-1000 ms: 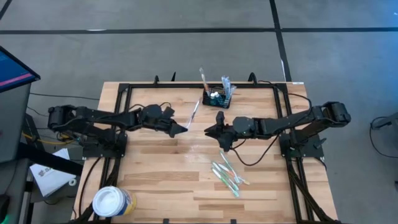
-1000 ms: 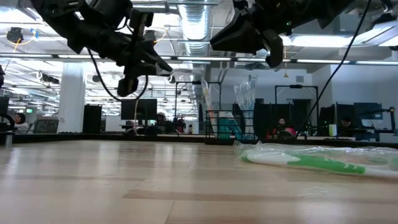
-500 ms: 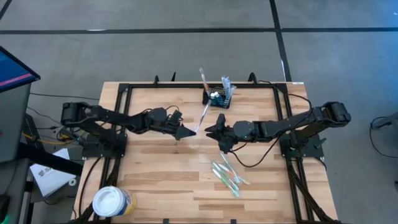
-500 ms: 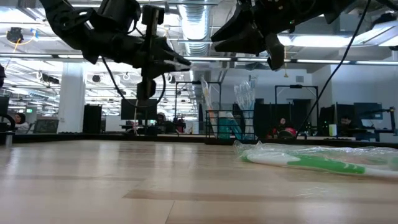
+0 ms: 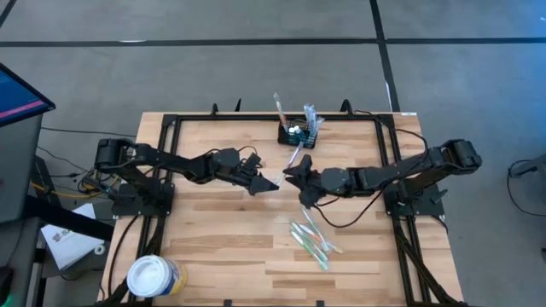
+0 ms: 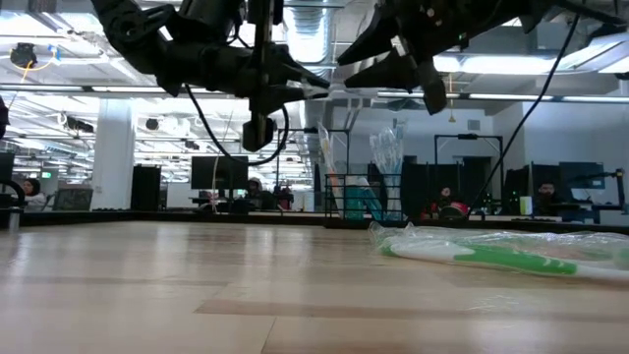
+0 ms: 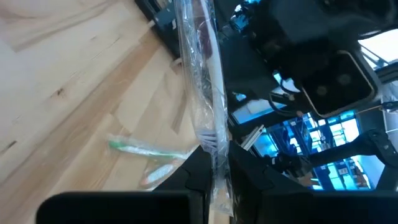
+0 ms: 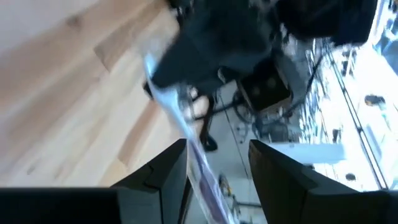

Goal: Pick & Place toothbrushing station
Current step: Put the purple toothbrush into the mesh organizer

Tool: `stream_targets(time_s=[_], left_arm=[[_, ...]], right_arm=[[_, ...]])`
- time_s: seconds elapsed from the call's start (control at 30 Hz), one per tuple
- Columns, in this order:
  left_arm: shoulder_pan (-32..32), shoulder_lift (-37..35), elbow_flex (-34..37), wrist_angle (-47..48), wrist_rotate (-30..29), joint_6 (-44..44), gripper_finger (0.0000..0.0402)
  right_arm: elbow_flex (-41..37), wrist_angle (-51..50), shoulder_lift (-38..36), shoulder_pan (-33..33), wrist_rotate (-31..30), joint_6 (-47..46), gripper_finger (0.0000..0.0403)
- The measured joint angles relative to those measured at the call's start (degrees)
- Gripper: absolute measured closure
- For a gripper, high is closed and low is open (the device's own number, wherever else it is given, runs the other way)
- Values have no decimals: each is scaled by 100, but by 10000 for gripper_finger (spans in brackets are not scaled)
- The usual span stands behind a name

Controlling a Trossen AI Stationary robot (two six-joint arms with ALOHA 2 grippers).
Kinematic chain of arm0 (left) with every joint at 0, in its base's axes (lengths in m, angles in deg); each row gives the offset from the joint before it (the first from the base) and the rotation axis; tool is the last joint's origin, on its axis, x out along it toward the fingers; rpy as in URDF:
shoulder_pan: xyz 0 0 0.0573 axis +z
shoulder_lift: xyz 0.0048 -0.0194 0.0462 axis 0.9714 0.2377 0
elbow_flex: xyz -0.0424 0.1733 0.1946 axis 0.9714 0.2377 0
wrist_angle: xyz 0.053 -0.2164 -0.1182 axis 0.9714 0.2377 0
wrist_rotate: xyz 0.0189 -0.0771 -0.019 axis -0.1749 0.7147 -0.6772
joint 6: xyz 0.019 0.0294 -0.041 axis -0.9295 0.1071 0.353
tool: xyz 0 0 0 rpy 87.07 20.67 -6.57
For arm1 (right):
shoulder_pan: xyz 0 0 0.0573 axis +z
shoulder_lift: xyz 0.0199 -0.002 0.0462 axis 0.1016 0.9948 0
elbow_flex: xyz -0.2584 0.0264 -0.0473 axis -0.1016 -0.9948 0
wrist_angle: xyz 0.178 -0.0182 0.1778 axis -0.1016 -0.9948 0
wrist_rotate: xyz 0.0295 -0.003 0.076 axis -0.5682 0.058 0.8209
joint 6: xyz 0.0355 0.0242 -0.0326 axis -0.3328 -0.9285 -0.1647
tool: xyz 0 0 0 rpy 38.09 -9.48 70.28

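Observation:
My left gripper (image 5: 271, 182) is over the middle of the table, shut on a toothbrush in a clear wrapper (image 5: 288, 164). The toothbrush slants up toward the far right. My right gripper (image 5: 292, 173) faces it, open. In the right wrist view its fingers (image 8: 168, 171) stand on either side of the wrapped toothbrush (image 8: 186, 143); I cannot tell whether they touch it. The toothbrushing station (image 5: 299, 135), a small black wire caddy, stands at the far edge with wrapped brushes upright in it. My left gripper pinches the wrapped toothbrush near one end (image 7: 216, 152) between its two fingers, which come almost level from the table's left. The rest of the brush (image 7: 198, 68) sticks out beyond the fingertips, clear of the table.
Several wrapped green toothbrushes (image 5: 311, 242) lie on the table in front of the right arm, seen also in the low view (image 6: 472, 254). A round white tub (image 5: 153, 277) stands at the near left corner. A black frame (image 5: 171, 128) runs round the table top.
My left gripper has gone toward the table's right with the wrapped toothbrush, up to my right gripper. The brush stays clear of the table. My right gripper has stayed in place, rolled a little and opened.

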Motion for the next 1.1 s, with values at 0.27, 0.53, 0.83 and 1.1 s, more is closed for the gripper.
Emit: stream_targets(time_s=[0.27, 0.53, 0.83, 1.1], left_arm=[[-74, 0, 0, 0, 101, 2, 373], [-191, -4, 0, -29, 152, 2, 373], [-303, -9, 0, -57, 153, 4, 373], [-303, -15, 0, -90, 164, 0, 373]], right_arm=[[-2, -211, 0, -11, -99, 9, 247], [-2, -301, 0, -58, -687, 16, 257], [-2, -300, 0, -177, -702, 17, 281], [-2, -349, 2, -175, -766, 25, 337]])
